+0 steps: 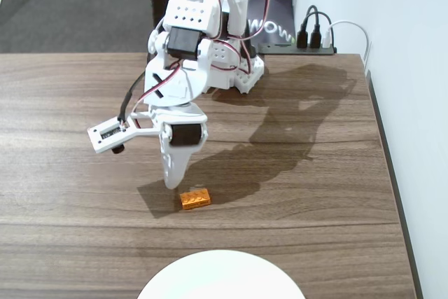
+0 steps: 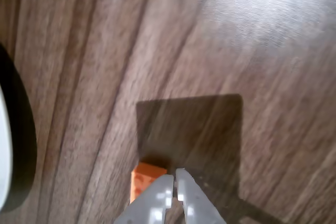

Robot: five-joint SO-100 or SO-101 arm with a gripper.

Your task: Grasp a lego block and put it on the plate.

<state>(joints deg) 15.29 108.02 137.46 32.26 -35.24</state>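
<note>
Wrist view shows you the gripper [image 2: 175, 179] with its two white fingertips pressed together, nothing between them, and the orange lego block [image 2: 143, 180] sitting just to their left, partly hidden behind the left finger. Fixed view agrees: the gripper [image 1: 170, 181] hangs tip-down just above and to the left of the lego block [image 1: 194, 198], which lies flat on the wooden table [image 1: 315, 194], studs up, roughly midway across and toward the near edge. I judge the tip is close over the wood and beside the brick, not around it; whether it touches the brick I cannot tell.

The plate [image 1: 220, 278] sits at the near edge, only its upper rim in frame, a little apart from the brick. In the wrist view you catch its white rim [image 2: 3, 145] at the left border.

Watch these risks. With the fingers closed, a descent from here would most likely jab the wood or nudge the brick sideways, perhaps spinning it so its long side no longer suits the jaws. You would need to part the fingers and shift toward the brick before lowering. The brick is small and slick, so an off-centre pinch could squirt it out. The plate is near, so a shoved brick could slide against its rim
</note>
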